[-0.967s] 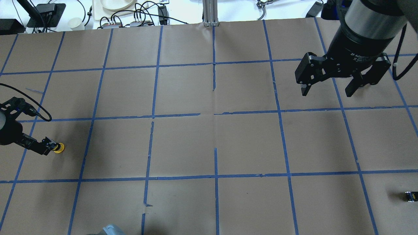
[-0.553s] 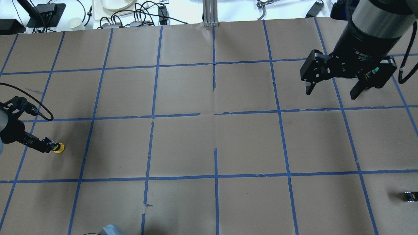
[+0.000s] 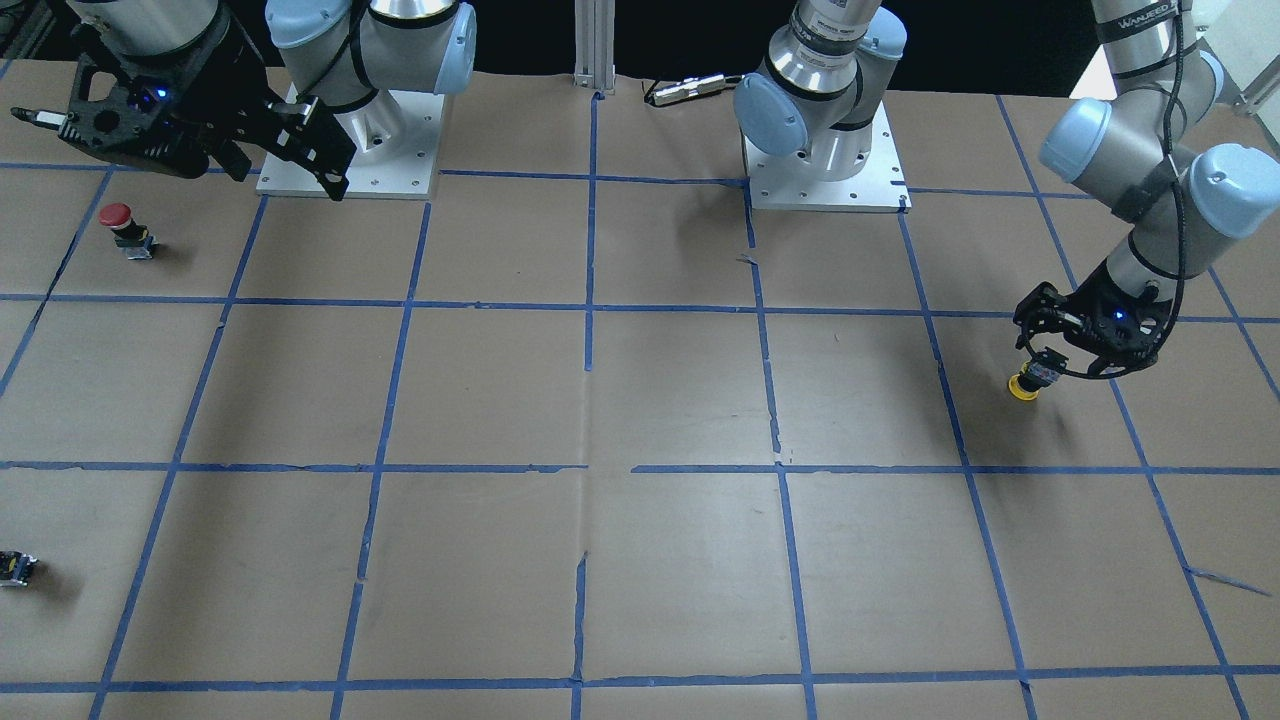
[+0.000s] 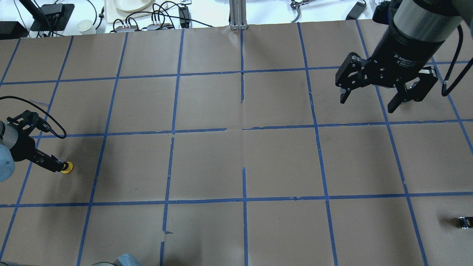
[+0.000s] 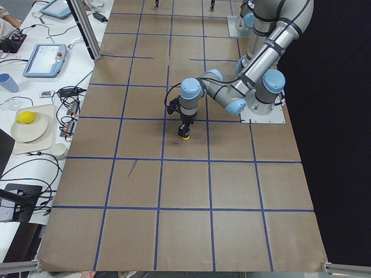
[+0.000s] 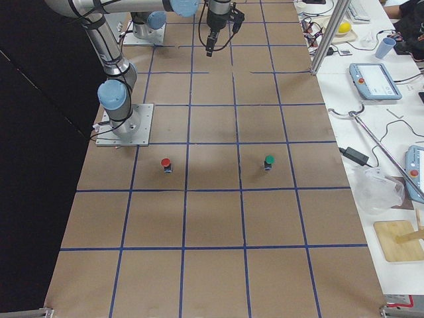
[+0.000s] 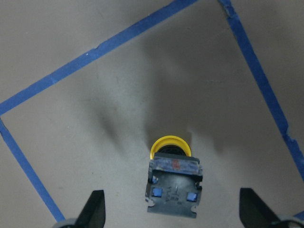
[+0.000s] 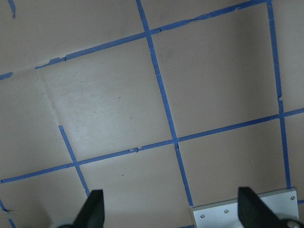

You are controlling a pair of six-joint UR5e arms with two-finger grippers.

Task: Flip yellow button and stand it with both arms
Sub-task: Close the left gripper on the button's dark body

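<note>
Cap of yellow button (image 7: 173, 183) mostly hidden under its body, left claw (image 7: 171, 210) spread wide around it, right claw (image 4: 367, 104) gaping.

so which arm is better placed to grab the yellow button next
Left. The left claw, open, straddles the yellow button, standing cap-down; the right claw hangs open far across the table.

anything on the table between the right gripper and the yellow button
Nothing: only bare brown paper crossed by blue tape lines lies between the right gripper and the yellow button, as the overhead view shows.
</note>
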